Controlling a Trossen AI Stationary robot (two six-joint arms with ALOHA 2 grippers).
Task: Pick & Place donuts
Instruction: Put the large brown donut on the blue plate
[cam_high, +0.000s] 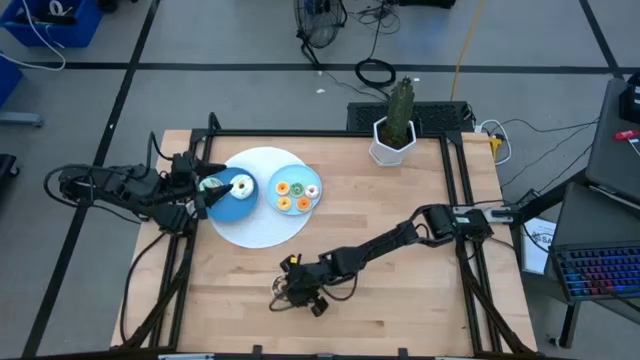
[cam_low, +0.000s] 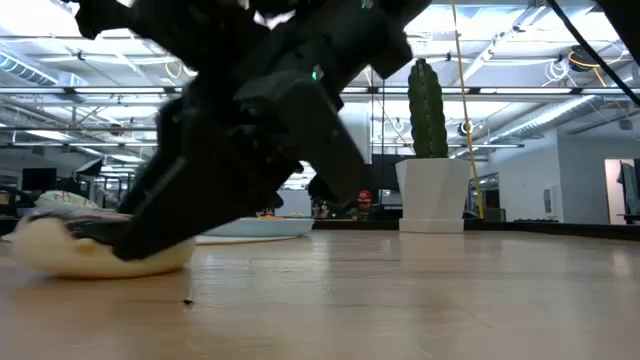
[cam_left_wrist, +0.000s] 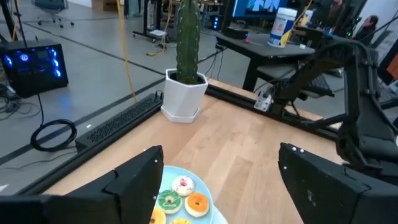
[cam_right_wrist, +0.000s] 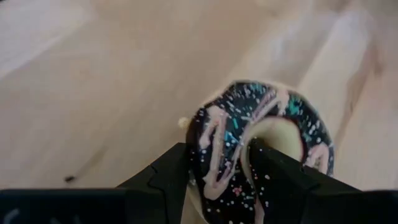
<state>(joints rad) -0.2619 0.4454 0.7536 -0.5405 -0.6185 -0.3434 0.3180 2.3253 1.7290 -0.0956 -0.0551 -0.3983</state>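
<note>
Chocolate-iced toy ring donut with pink drizzle and sprinkles (cam_right_wrist: 261, 146) sits low at the near edge of the wooden table (cam_high: 400, 230), one side of its ring between the right end effector's open fingers, likely for lifting. Left end effector (cam_high: 205, 190) hangs wide, empty, over the darker blue plate beside the light blue round plate (cam_high: 255, 228) holding small iced donuts (cam_high: 296, 193). No legible writing.

Grey floor (cam_high: 200, 40) with cables, desks (cam_left_wrist: 280, 53), ceiling strip lights (cam_low: 520, 40)

Bare wood lies open between the round plate (cam_high: 262, 228) and the potted cactus (cam_high: 397, 127).
</note>
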